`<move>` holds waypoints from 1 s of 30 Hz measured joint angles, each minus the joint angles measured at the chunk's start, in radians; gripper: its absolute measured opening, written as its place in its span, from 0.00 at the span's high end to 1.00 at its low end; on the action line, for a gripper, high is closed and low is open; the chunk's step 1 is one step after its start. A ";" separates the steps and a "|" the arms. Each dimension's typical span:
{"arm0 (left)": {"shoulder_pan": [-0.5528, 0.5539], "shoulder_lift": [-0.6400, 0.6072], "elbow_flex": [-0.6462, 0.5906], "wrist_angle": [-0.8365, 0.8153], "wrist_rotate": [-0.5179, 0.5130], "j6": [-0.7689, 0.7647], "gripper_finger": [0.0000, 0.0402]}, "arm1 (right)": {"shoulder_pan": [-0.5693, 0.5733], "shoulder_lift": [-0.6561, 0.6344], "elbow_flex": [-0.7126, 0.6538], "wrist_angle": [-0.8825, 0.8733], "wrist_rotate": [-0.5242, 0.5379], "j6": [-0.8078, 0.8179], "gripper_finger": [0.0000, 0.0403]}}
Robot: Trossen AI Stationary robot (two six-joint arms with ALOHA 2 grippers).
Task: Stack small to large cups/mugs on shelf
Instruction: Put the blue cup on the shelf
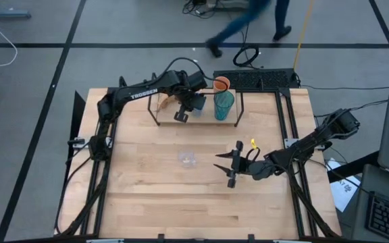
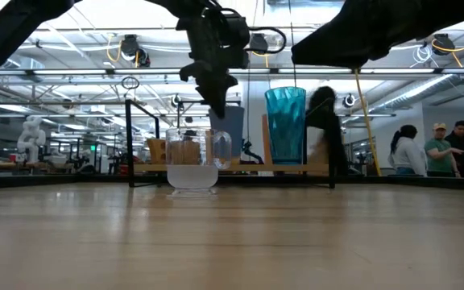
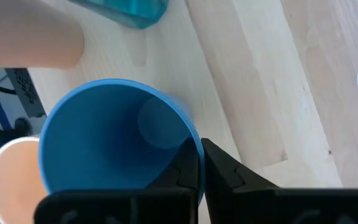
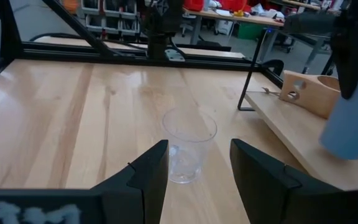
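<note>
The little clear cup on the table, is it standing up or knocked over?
Standing up. The clear cup sits on its base on the table with its open rim facing up, in front of the right gripper's open fingers.

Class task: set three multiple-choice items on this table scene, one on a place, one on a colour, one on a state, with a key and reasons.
1. Where does the clear cup stand?
A. on the shelf
B. on the tabletop, in front of the shelf
C. inside the teal tumbler

2. What colour is the cup in the left pincer?
A. blue
B. orange
C. green

3. How is the right pincer?
A. shut on the clear cup
B. shut on nothing
C. open, facing the clear cup

Key: B, it sits on the tabletop apart from the shelf; A, the blue cup is clamped at its rim; C, fingers spread, cup untouched.
</note>
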 joint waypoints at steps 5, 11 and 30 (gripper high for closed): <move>-0.001 -0.001 0.000 0.003 0.011 -0.011 0.98 | 0.000 0.000 0.000 -0.002 0.000 0.001 0.59; -0.001 -0.001 0.000 0.005 0.008 -0.020 0.93 | 0.000 0.000 0.000 -0.002 0.000 0.001 0.59; -0.001 -0.001 0.000 0.021 -0.003 -0.021 0.92 | 0.000 0.000 0.000 -0.002 0.000 0.003 0.59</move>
